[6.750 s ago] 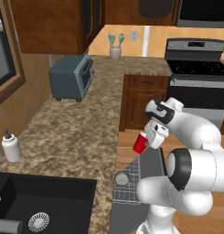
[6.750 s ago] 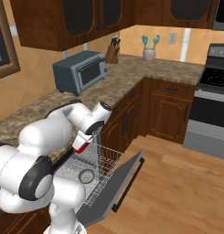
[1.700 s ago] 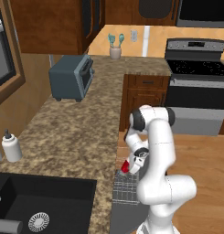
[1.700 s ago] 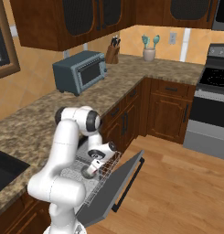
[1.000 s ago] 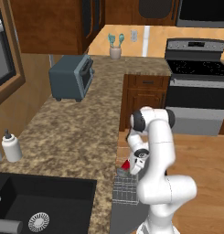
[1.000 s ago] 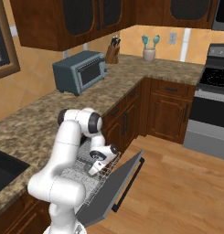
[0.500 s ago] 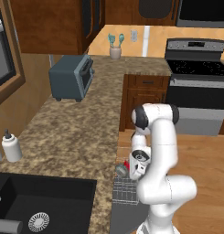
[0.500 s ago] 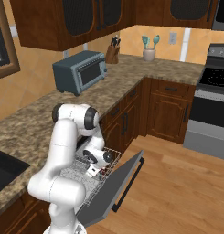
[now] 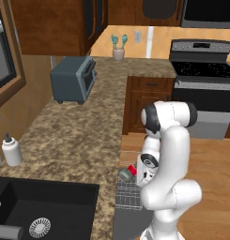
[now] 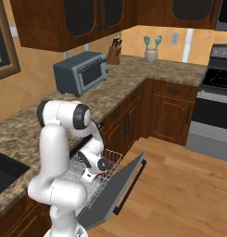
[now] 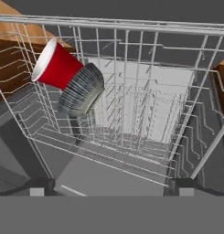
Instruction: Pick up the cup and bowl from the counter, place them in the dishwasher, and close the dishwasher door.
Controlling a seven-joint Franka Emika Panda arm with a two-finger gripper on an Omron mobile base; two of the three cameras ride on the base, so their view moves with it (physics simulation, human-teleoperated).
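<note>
The red cup [image 11: 58, 66] lies on its side in the dishwasher's grey wire rack [image 11: 145, 114], white rim up and to the left. Its base rests against the ribbed grey bowl [image 11: 81, 89], which is tipped on its edge. My gripper [image 11: 111, 187] hangs over the rack, open, with nothing between its fingertips [image 11: 38, 185]. From the left base view the cup [image 9: 131, 169] and bowl [image 9: 125, 175] sit just left of the hand, below the edge of the granite counter [image 9: 74, 140]. The dishwasher door [image 10: 116, 190] is folded down and open; the gripper [image 10: 92, 175] is low over the rack [image 10: 108, 159].
A grey toaster [image 9: 72, 79] and a white soap bottle [image 9: 12, 151] stand on the counter, and a black sink [image 9: 36, 211] lies near the front. The stove [image 9: 203, 79] is to the right, past the wooden cabinets. Open wood floor [image 10: 179, 194] lies beyond the door.
The gripper has opened and let go of the cup, which now lies in the rack against the bowl. The hand has drawn back a little from it.
</note>
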